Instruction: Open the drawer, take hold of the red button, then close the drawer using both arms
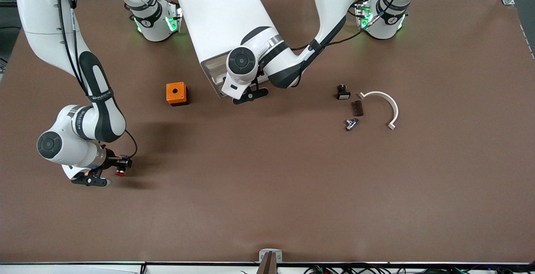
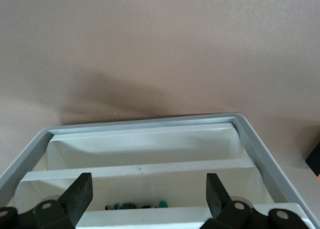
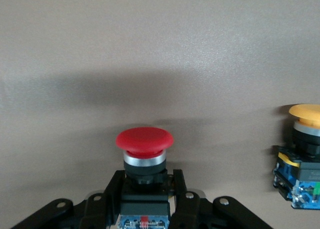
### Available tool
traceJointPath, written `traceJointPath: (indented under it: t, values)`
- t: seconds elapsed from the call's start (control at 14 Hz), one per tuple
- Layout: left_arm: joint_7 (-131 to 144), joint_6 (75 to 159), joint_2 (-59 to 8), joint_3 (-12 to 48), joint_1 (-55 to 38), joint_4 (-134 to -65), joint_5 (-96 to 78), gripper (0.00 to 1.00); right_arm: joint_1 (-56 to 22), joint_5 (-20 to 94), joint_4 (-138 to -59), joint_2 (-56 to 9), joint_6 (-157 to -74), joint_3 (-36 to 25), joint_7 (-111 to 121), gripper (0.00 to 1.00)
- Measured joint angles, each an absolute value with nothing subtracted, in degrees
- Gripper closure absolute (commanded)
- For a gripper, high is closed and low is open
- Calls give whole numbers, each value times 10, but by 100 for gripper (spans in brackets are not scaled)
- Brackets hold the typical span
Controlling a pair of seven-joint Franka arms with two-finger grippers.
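My right gripper (image 1: 120, 168) is shut on the button (image 1: 121, 173), low over the table near the right arm's end. In the right wrist view the fingers (image 3: 182, 186) clamp its black body under the red cap (image 3: 144, 140). My left gripper (image 1: 249, 95) is open and empty at the front of the white cabinet (image 1: 221, 19). In the left wrist view its fingertips (image 2: 81, 191) stand wide apart in front of a drawer (image 2: 150, 215). That drawer stands out a little, with small dark and green parts inside.
An orange cube with a round hole (image 1: 176, 93) stands beside the cabinet. An orange-capped button (image 3: 305, 154) is close to the held one. Toward the left arm's end lie a small black part (image 1: 342, 92), a brown block (image 1: 357, 108), a metal piece (image 1: 351, 124) and a white curved piece (image 1: 393, 103).
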State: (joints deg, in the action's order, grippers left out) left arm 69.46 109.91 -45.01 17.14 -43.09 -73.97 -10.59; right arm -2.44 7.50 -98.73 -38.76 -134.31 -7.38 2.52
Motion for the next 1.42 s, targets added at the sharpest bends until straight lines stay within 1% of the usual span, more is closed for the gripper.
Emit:
traceJointPath:
  t: [0.64, 0.71, 0.78, 0.85, 0.93, 1.28, 1.42]
  values:
    - [696, 1099, -450, 171, -440, -745, -135, 0, -7, 75, -980, -400, -1343, -73, 45, 97]
    - [696, 1100, -450, 171, -439, -744, -136, 0, -7, 75, -980, -400, -1343, -73, 45, 93]
    - [696, 1100, -449, 171, -437, -742, -138, 0, -7, 75, -980, -400, -1343, -73, 45, 71]
    - [696, 1100, -447, 170, -431, -741, -139, 0, -7, 75, -980, -401, -1343, -72, 45, 23]
    - [696, 1101, -443, 170, -422, -739, -139, 0, -7, 75, -980, -402, -1343, -72, 46, 0]
    - [696, 1100, -389, 167, -332, -736, -139, 0, -7, 75, -965, -403, -1342, -72, 58, 0]
    - [696, 1097, -369, 166, -292, -736, -138, 0, -7, 75, -945, -403, -1320, -72, 63, 0]
